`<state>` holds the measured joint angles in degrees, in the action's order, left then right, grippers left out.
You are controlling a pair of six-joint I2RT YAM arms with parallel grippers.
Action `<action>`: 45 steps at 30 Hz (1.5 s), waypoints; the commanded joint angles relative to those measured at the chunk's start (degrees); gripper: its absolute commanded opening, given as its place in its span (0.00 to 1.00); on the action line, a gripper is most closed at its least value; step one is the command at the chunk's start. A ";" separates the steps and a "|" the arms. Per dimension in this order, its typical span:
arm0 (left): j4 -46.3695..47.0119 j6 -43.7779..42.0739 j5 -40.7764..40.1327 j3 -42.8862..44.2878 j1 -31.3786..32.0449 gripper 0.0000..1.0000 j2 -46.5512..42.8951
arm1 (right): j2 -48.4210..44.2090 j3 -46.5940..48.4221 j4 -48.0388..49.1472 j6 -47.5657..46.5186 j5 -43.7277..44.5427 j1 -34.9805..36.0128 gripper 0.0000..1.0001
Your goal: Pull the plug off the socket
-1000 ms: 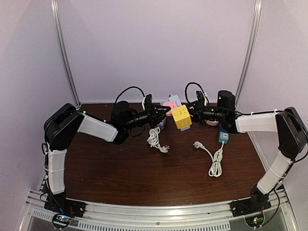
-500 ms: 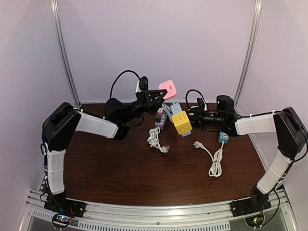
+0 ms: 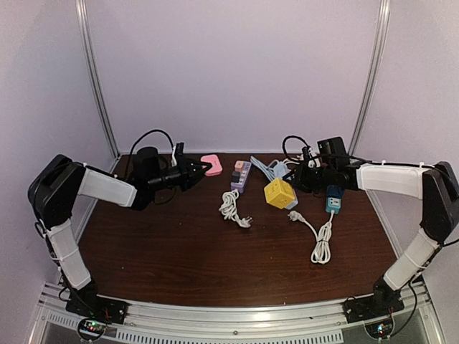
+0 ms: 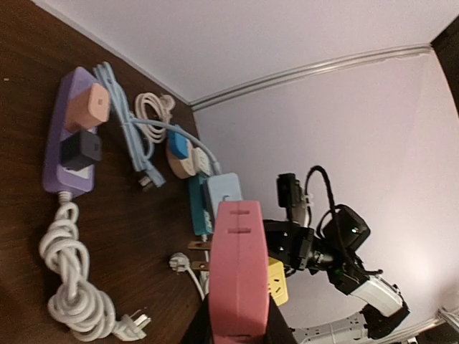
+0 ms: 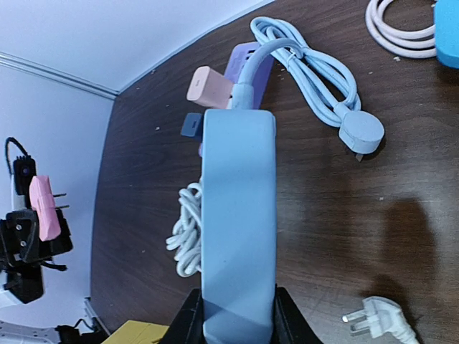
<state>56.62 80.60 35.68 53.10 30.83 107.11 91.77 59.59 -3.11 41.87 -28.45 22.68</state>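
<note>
**A:** Where is the plug?

**B:** The flat pink plastic plug is out of every socket. The left gripper pinches it, left of the lilac plastic power strip and apart from it.

**A:** And the other pincer?

**B:** The right gripper is clamped on a pale blue rounded socket block, to the right of the strip.

**A:** What does each camera add?

**B:** Only the overhead view shows the whole yellow cube socket at the right gripper's tip. The right wrist view catches just a yellow corner of it, but it shows the pink plug's two metal prongs bare. The left wrist view shows a peach adapter and a dark cube adapter seated in the strip.

**A:** Any writing?

**B:** There is a white label on the teal adapter, right of the strip, but it is too small to read.

**A:** Room to move?

**B:** The strip lies near the back wall. A coiled white cord lies just in front of it, and a second white cord with a plug lies farther right. Past those cords, the dark wooden table is bare up to its near edge.
</note>
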 commanded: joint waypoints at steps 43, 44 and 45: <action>-101.57 -60.05 -37.23 60.70 -7.01 0.53 23.71 | 11.56 11.25 -13.05 -14.93 27.35 7.37 0.00; -101.55 -60.13 -37.23 60.86 -7.01 0.57 23.17 | 11.53 11.29 -13.06 -14.82 27.45 7.39 0.00; -101.59 -60.27 -37.02 60.97 -7.01 0.61 22.28 | 11.46 11.37 -13.18 -14.73 27.54 7.50 0.00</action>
<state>-45.06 21.39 -1.91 111.96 24.18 131.46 103.77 68.34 -17.82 27.11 -2.48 29.74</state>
